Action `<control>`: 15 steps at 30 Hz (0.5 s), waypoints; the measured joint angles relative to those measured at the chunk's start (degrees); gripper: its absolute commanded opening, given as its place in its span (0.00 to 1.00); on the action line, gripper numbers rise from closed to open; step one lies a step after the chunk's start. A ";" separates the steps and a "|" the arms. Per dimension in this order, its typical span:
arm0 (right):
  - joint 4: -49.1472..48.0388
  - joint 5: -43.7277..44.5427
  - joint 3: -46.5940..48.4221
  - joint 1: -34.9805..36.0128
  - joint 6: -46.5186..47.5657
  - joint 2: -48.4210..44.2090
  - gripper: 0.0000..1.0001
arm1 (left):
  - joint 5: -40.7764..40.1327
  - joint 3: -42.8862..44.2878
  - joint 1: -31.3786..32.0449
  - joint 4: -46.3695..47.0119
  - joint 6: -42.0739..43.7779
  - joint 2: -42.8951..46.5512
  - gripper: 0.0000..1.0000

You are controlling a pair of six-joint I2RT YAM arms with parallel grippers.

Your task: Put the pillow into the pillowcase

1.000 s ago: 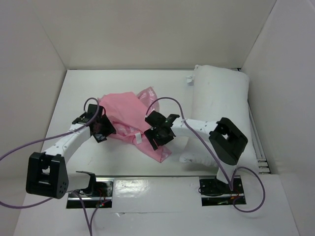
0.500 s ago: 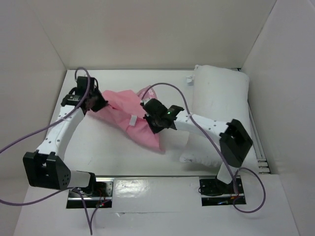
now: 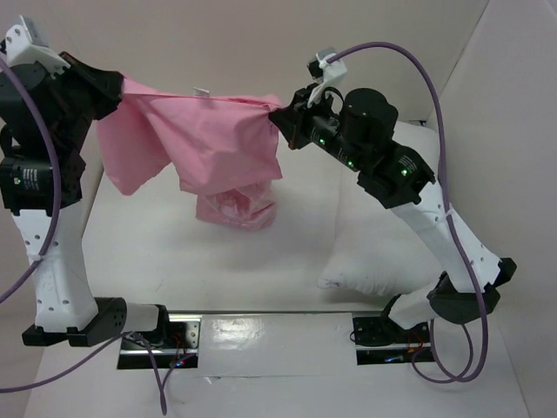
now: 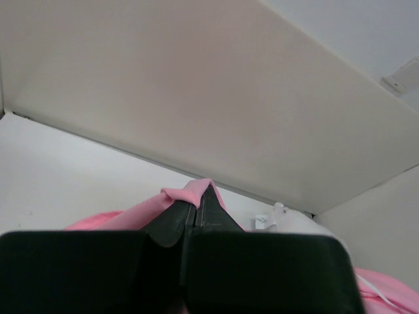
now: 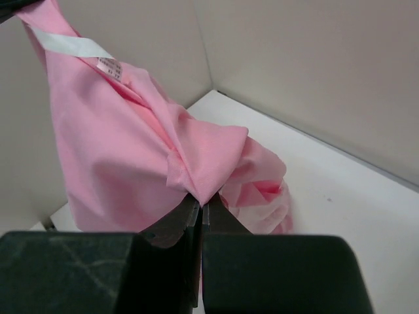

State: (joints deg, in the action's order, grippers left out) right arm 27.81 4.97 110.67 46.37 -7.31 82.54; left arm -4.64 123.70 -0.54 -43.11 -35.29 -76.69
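We see the pink pillowcase (image 3: 200,148) hanging in the air between the two arms, stretched like a line of washing. The left gripper (image 3: 117,87) holds one end high at the left side. The right gripper (image 3: 280,117) holds the other end at about the same height, near the middle of the top view.

In the left wrist view, the left gripper (image 4: 194,206) has its fingers pressed together, with a small fold of the pillowcase (image 4: 190,191) pinched at the tips. In the right wrist view, the right gripper (image 5: 200,206) is likewise clamped on a gathered knot of the pillowcase (image 5: 131,157).

Between the two grips the top edge runs nearly level, and a small white label (image 3: 201,91) sticks up from it. The rest of the cloth sags in loose folds. Its lowest bunch (image 3: 235,209) looks shinier than the matte cloth above, and we cannot tell whether it touches the white counter (image 3: 174,261).

The white pillow (image 3: 383,252) lies flat on the counter at the right, along the right wall (image 3: 505,131), partly under the right arm. It is well apart from both grippers and entirely outside the pillowcase. A purple cable (image 3: 418,70) arches over the right arm.
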 measured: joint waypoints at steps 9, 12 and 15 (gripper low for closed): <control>0.09 -1.14 0.66 -0.07 -0.28 -1.27 0.00 | 3.98 -1.11 -1.64 -1.66 0.57 3.76 0.00; -0.74 -0.46 5.25 -1.38 0.04 1.84 0.00 | 6.08 3.69 -2.45 -1.38 0.50 0.15 0.00; -3.54 -0.04 10.82 -4.76 1.11 6.47 0.00 | 9.29 9.22 -3.80 0.48 0.35 -5.07 0.00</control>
State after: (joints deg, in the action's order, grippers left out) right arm 24.27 4.93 121.49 41.60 -6.20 89.01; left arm 4.64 132.92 -4.34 -42.63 -34.94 -81.76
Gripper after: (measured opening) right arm 0.009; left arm 0.036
